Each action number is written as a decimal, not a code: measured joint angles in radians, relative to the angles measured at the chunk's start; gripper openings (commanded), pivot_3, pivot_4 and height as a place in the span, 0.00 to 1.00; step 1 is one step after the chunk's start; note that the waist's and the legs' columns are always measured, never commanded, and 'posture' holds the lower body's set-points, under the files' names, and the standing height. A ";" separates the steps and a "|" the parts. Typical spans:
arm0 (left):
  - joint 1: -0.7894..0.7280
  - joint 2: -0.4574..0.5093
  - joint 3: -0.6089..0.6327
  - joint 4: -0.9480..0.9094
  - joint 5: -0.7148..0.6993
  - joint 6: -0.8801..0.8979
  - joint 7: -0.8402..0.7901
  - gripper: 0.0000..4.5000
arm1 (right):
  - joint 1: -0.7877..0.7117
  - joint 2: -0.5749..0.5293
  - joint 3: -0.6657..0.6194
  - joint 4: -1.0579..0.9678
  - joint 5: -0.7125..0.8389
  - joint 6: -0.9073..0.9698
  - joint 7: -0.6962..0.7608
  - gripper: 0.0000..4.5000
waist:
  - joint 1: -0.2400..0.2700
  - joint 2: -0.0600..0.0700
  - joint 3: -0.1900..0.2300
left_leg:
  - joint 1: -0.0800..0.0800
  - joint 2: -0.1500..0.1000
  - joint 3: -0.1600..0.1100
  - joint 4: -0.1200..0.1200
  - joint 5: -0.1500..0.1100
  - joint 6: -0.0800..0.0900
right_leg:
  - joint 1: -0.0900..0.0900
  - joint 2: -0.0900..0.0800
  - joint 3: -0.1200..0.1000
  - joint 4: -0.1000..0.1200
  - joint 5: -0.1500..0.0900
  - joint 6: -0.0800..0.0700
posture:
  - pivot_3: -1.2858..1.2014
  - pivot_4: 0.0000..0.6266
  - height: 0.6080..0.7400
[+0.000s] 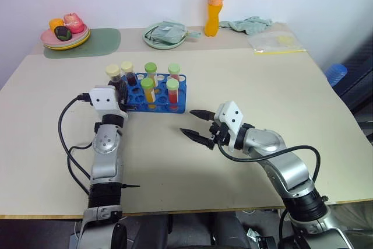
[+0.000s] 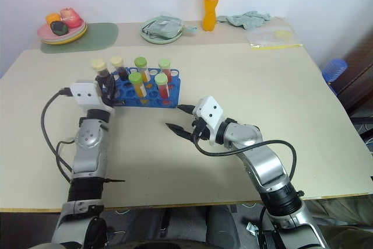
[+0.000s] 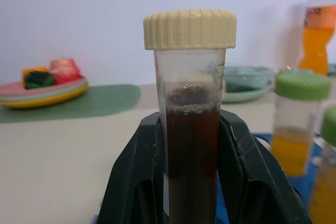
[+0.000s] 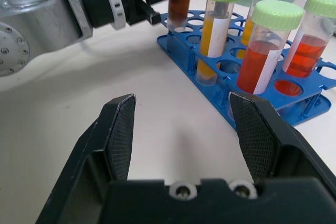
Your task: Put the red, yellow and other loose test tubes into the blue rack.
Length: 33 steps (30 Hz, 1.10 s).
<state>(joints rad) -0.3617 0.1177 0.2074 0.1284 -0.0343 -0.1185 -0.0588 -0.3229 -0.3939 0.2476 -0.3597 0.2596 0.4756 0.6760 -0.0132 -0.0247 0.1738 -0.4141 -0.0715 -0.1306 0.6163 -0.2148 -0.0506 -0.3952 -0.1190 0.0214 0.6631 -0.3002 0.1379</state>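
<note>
The left gripper point(image 3: 191, 182) has its two black fingers point(image 3: 139, 182) pressed tight against the sides of a tube of dark brown liquid point(image 3: 190, 129) with a cream cap, holding it upright. In the head views this held tube point(image 1: 114, 77) stands at the left end of the blue rack point(image 1: 156, 98), over or just beside its outer holes; whether its tip is already in a hole cannot be told.

The right gripper point(image 4: 181, 129) has its fingers point(image 4: 122, 135) spread well apart with nothing between them. It hovers over bare table in front of the rack, pointing toward it, and is not touching any tube.

The rack sits near the middle of the beige table point(image 1: 262, 86). It holds a second cream-capped dark tube point(image 1: 127, 72), two green-capped tubes of orange-yellow liquid point(image 4: 218, 30) and two green-capped tubes of red liquid point(image 4: 262, 45), all standing upright in separate holes. Several holes are empty.

Along the far edge of the table are a stack of plates point(image 1: 65, 38) with toy food on a green mat point(image 1: 96, 42), a pale green dish point(image 1: 165, 34) with something folded in it, a bottle of orange drink point(image 1: 215, 5), a crumpled cloth point(image 1: 250, 24) and a clear plastic bag point(image 1: 274, 42).
</note>
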 measured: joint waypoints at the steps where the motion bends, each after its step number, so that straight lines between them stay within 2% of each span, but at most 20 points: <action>1: -0.006 0.000 -0.001 0.006 0.000 0.003 0.003 0.18 | 0.000 0.001 0.000 0.000 0.000 0.000 -0.001 0.70 | 0.000 0.000 0.000 | 0.000 0.000 0.000 0.000 0.000 0.000 | 0.000 0.000 0.000 0.000 0.000 0.000 | 0.52 0.24 1.00; 19: -0.033 0.011 -0.015 0.137 -0.016 -0.057 0.010 0.18 | 0.000 0.010 0.000 0.000 0.000 0.007 -0.008 0.70 | 0.000 0.000 0.000 | 0.000 0.000 -0.001 0.000 0.000 0.000 | 0.000 0.000 0.000 0.000 0.000 0.000 | 0.52 0.24 1.00; 26: -0.019 0.009 -0.013 0.133 -0.058 -0.063 -0.002 0.93 | 0.003 0.008 -0.001 -0.001 0.001 0.010 -0.008 0.70 | -0.002 0.000 0.000 | 0.000 0.000 -0.001 0.000 0.000 0.000 | 0.000 0.000 0.000 0.000 0.000 0.000 | 0.52 0.24 1.00; 27: 0.003 0.009 -0.007 0.101 -0.073 -0.059 -0.003 0.98 | 0.004 0.006 -0.004 -0.004 0.002 0.010 -0.005 0.70 | -0.004 0.000 0.000 | 0.000 0.000 -0.002 0.000 0.000 0.000 | 0.000 0.000 0.000 0.000 0.000 0.000 | 0.52 0.24 1.00; 30: 0.060 0.033 0.017 -0.003 -0.126 -0.019 -0.022 0.98 | 0.007 -0.017 -0.025 -0.012 0.021 0.011 0.011 0.70 | -0.004 0.000 0.000 | 0.000 0.001 -0.003 -0.001 0.000 0.000 | 0.000 0.000 0.000 0.000 0.000 0.000 | 0.52 0.24 1.00; 33: 0.129 0.113 0.055 -0.160 -0.208 0.063 -0.076 0.98 | 0.011 -0.059 -0.068 -0.024 0.051 0.016 0.041 0.70 | -0.004 0.000 0.000 | 0.000 0.001 -0.003 -0.001 0.000 0.000 | 0.000 0.000 0.000 0.000 0.000 0.000 | 0.52 0.24 1.00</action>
<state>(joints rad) -0.2329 0.2311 0.2620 -0.0311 -0.2423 -0.0552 -0.1349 -0.3120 -0.4533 0.1791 -0.3841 0.3103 0.4912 0.7174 -0.0170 -0.0245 0.1739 -0.4141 -0.0708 -0.1333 0.6155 -0.2148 -0.0506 -0.3955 -0.1187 0.0217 0.6628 -0.3003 0.1378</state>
